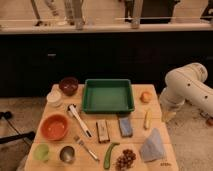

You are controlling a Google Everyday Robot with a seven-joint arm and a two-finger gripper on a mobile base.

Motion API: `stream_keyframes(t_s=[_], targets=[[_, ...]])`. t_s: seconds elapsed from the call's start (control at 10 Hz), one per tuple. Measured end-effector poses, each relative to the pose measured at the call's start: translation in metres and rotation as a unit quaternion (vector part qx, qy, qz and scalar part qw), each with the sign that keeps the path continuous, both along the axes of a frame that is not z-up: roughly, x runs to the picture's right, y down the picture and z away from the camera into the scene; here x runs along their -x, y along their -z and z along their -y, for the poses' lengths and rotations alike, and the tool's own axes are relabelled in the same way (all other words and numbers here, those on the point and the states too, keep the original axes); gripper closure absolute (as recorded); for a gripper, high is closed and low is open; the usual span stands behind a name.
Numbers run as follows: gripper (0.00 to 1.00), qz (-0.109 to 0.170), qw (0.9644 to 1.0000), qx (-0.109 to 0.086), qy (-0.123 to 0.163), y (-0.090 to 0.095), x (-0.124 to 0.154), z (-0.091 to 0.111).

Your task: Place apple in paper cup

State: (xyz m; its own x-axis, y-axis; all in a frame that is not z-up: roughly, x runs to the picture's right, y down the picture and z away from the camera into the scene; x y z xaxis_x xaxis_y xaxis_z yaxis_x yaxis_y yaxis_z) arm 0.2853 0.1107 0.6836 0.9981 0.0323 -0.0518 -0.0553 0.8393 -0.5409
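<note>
Dim warm light; end effector out of view

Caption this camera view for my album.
Robot's pincer hangs right of the table; apple and paper cup wait apart.

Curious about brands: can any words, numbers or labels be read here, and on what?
No text can be read.
Dark mark on the table's near right corner: too blurred to read.
Arm and gripper, beside the table's right edge: no visible lettering.
</note>
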Motion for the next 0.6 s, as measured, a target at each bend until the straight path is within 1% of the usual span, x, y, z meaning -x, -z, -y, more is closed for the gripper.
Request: stream_keyframes(t_s=[0.5,0.6], targets=[[0.37,0.001,1.0,-0.001,0.0,0.0,0.0001,0.0004],[0.37,0.012,0.9999,-0.009,0.002,-0.0008,0.0024,0.0043]])
